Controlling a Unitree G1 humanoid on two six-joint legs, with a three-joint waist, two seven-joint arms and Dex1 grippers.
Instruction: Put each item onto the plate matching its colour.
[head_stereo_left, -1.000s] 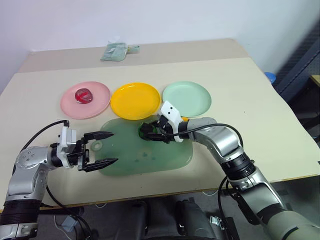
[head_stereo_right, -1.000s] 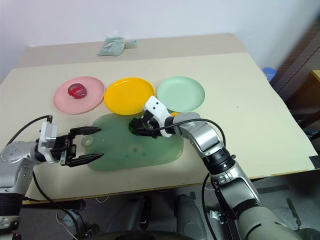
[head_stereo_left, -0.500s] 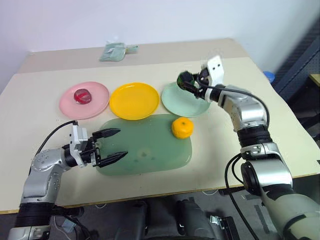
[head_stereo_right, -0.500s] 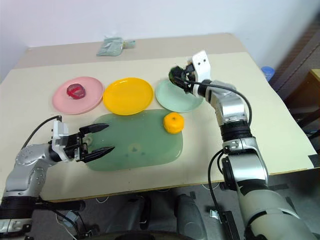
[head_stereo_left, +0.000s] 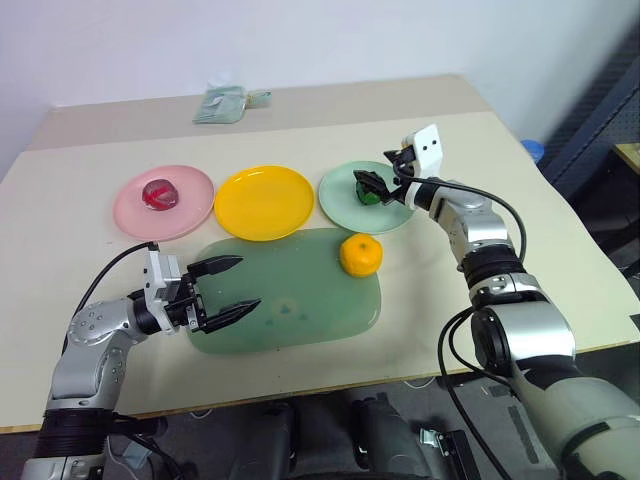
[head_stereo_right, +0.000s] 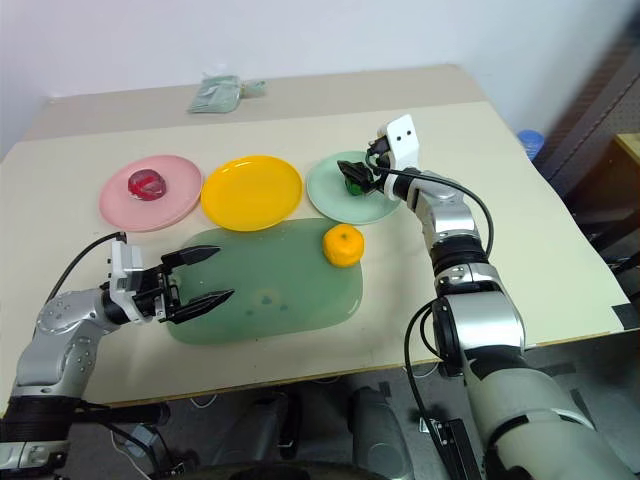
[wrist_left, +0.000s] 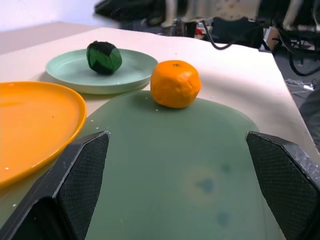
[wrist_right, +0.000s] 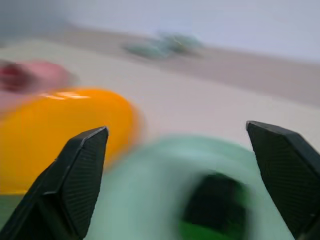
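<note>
The dark green item (head_stereo_left: 368, 191) lies on the mint plate (head_stereo_left: 345, 205), also seen resting there in the left wrist view (wrist_left: 103, 57). My right gripper (head_stereo_left: 384, 177) hovers just over it, open, with nothing between its fingers (wrist_right: 80, 170). On the pink plate (head_stereo_left: 190, 212) sits the dark red item (head_stereo_left: 160, 193). The yellow plate (head_stereo_left: 265, 201) holds nothing. The orange item (head_stereo_left: 361, 255) rests at the far right corner of the green mat (head_stereo_left: 300, 310). At the mat's left edge my left gripper (head_stereo_left: 228, 287) stands open and empty, pointing at the orange item (wrist_left: 175, 83).
A greenish packet (head_stereo_left: 226, 104) lies at the table's far edge. A blue thing (head_stereo_left: 531, 150) shows past the table's right side. Bare tabletop stretches to the right of the plates and mat.
My right gripper carried the dark green item from the mat to the mint plate, then opened and let it go there. My left gripper stayed open by the mat.
</note>
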